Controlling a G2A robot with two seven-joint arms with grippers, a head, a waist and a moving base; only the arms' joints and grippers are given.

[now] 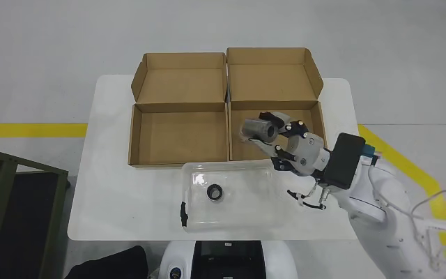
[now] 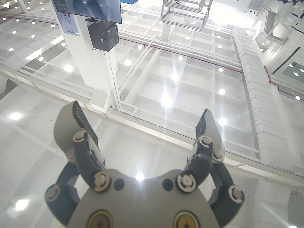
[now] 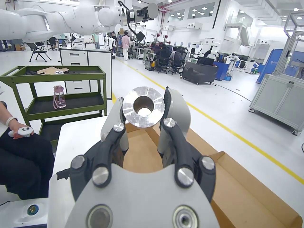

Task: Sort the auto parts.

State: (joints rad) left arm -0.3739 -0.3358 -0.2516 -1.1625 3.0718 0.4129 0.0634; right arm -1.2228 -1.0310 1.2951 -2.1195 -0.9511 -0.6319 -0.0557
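Metal sleeve [image 3: 154,115] clamped in the right pincer [image 3: 144,105], held high above the cardboard box [image 1: 240,150] beneath it; black ring [image 1: 215,192] left in the clear tray [image 1: 245,204], near that pincer; left pincer [image 2: 140,110] spread open, nothing held

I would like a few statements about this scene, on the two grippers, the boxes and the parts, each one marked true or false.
1. The right gripper is shut on a silver metal cylinder with a hole through it. True.
2. A dark ring lies inside the clear plastic tray. True.
3. The left gripper holds a second dark ring. False: it is open and empty.
4. The two brown cardboard boxes are closed. False: both stand open, lids folded back.
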